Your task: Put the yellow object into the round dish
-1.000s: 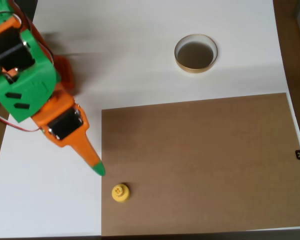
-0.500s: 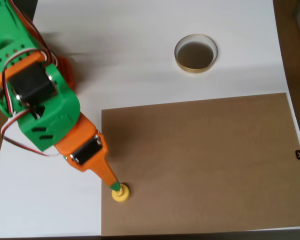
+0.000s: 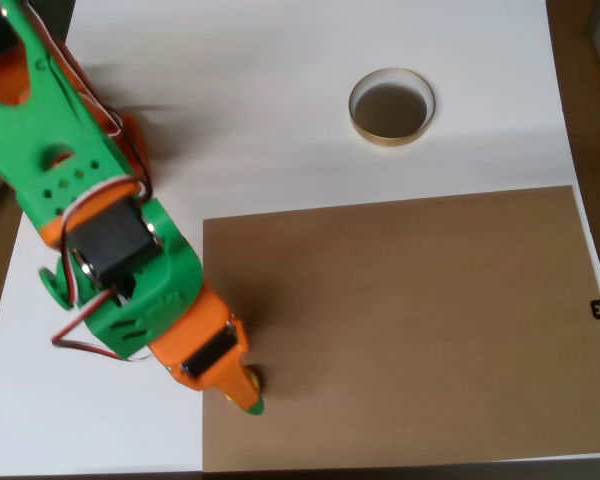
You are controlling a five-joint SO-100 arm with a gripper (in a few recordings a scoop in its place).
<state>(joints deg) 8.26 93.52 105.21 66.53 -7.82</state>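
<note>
The yellow object [image 3: 253, 378] lies near the front left corner of the brown board, and just a sliver of it shows beside the gripper. My orange and green gripper [image 3: 247, 398] sits right over it, tip pointing toward the front edge. From above its fingers overlap into one wedge, so whether they are open or shut stays hidden. Whether they touch the yellow piece is also hidden. The round dish [image 3: 391, 107], tan-rimmed with a dark inside, stands far off at the back right on the white table.
A brown board [image 3: 410, 320] covers the front right of the white table [image 3: 260, 110]. The green and orange arm [image 3: 90, 230] stretches across the left side from the back left corner. A small black item [image 3: 599, 309] lies at the board's right edge.
The arm has stretched forward and down to the right. The gripper tip went from beside the board's edge to over the yellow object, which is now mostly covered.
</note>
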